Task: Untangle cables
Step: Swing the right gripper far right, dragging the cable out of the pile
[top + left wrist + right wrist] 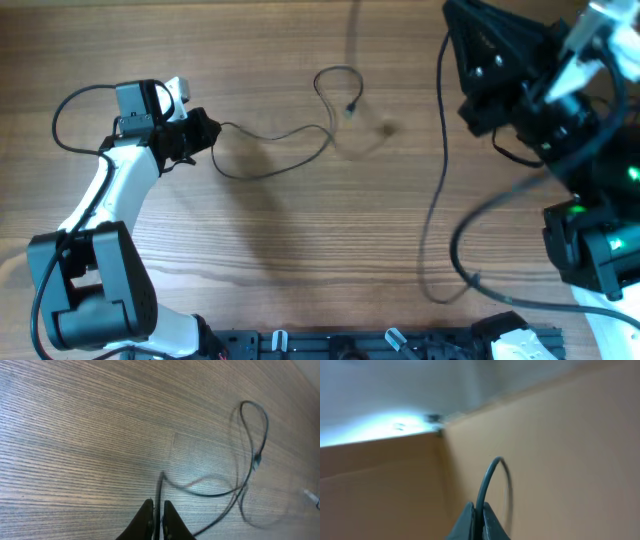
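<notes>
table [330,260]: wood-grain, matt | cables [212,495]: black, smooth sheath | left arm [118,185]: glossy white plastic

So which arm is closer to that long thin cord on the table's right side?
Right. The right arm has its jaws shut on that long cord; the left arm is across the table, pinching another cord.

In the left wrist view the plug [256,460] is blurred past telling its type, while in the right wrist view the cable [485,480] is hidden below by the right tool [477,508] and lost in blur beyond its bend.
</notes>
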